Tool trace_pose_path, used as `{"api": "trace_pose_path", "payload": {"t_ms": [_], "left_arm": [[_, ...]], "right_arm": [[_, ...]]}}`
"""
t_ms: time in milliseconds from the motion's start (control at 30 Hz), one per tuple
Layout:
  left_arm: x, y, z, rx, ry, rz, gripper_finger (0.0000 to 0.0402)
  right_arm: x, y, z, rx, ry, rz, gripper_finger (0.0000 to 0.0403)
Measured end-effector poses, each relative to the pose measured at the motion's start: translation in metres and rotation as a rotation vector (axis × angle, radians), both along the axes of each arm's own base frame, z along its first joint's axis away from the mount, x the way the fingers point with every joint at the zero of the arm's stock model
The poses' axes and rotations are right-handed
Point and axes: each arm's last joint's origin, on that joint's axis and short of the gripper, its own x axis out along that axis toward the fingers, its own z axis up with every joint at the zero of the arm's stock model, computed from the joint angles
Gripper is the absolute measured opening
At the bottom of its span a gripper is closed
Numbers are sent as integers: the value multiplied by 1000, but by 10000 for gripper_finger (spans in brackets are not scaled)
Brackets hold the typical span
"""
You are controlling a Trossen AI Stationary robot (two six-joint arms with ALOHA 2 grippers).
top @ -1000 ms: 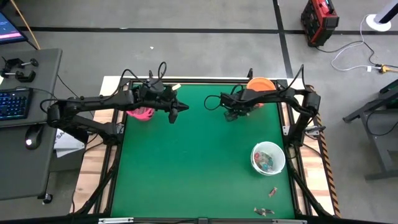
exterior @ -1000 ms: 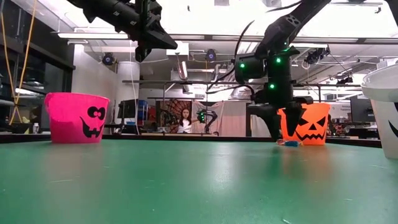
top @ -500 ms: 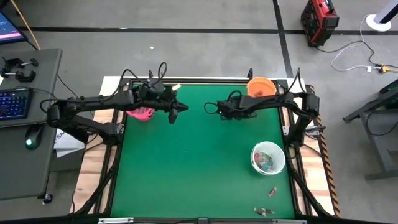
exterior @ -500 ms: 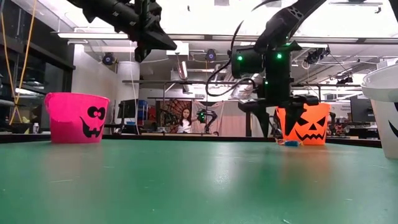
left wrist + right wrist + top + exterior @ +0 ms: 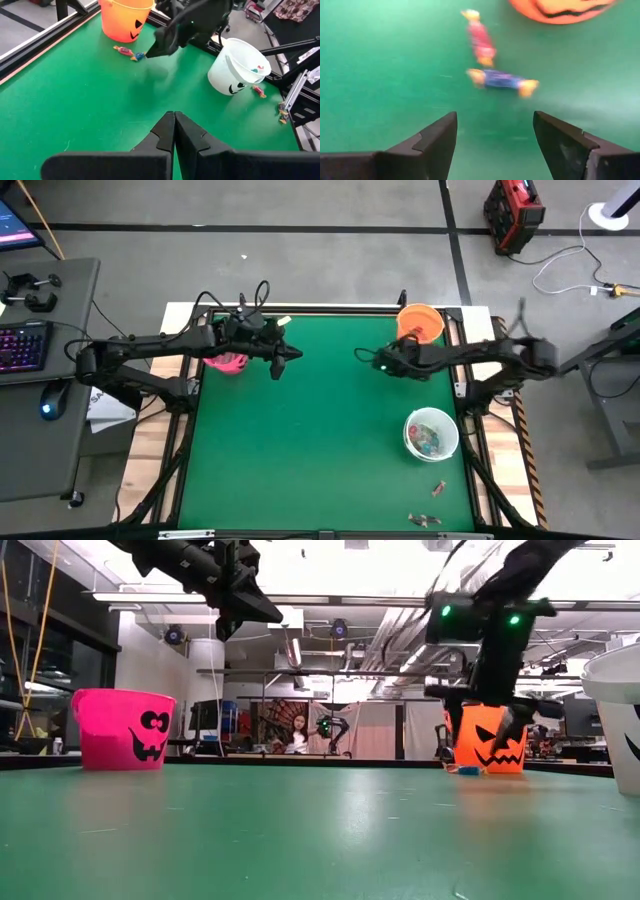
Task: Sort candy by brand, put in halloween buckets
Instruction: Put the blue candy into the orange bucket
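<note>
Two candies are lying on the green table [image 5: 310, 440] just beside the orange bucket [image 5: 420, 322], in front of its painted face. In the right wrist view, the red candy [image 5: 481, 44] and the blue candy [image 5: 501, 80] are lying close together, almost touching at one end. The long axis of the red one is pointing past the bucket, and the blue one is lying across it, so together they are making a rough corner. The right gripper [image 5: 495, 145] is hovering just above them with its fingers [image 5: 432, 142] spread wide and nothing between them. The left gripper [image 5: 174, 132] is hanging high above the table near the pink bucket [image 5: 122, 728], fingers pressed together and empty. The white bucket [image 5: 431, 434] is standing near the right edge with several candies inside, and a few more candies [image 5: 438, 487] are lying on the table near it.
</note>
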Motion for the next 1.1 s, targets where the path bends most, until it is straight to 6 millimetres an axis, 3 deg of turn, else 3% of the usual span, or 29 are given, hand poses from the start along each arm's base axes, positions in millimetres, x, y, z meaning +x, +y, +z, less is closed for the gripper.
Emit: {"api": "trace_pose_path", "payload": {"t_ms": [167, 467, 700, 1100], "left_arm": [[0, 0, 0, 0, -1, 0, 0], [0, 0, 0, 0, 0, 0, 0], [0, 0, 0, 0, 0, 1, 0], [0, 0, 0, 1, 1, 0, 0]], "right_arm": [[-1, -6, -2, -42, -85, -33, 254], [22, -25, -20, -18, 137, -30, 254], [38, -31, -26, -41, 198, -28, 254], [30, -23, -35, -29, 296, -94, 254]]}}
